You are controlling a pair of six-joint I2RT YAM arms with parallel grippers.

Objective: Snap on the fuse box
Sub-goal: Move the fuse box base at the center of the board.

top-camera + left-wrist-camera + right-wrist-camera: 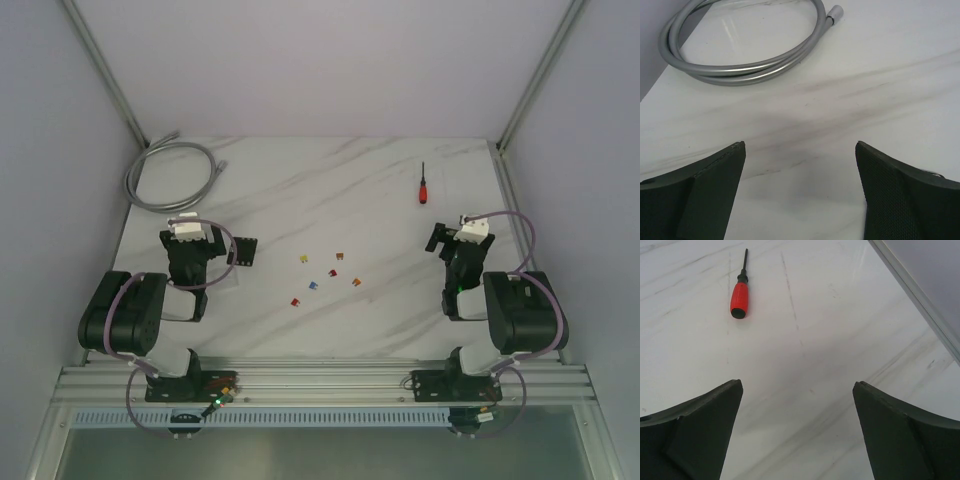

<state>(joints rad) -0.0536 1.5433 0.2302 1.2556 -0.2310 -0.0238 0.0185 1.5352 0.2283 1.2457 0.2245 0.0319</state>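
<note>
Noting the left pincer [800, 145] and right pincer [797, 382] spread and empty, grip the fuse box [246, 252], just right of the left pincer, by its long edges; expect light, rigid, slick plastic.

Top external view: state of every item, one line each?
fuse box: lying flat, ungripped.
fuses: scattered loose.
screwdriver: lying flat, untouched.
hose: coiled, far-left corner.
left claw: open, empty.
right claw: open, empty.
</note>
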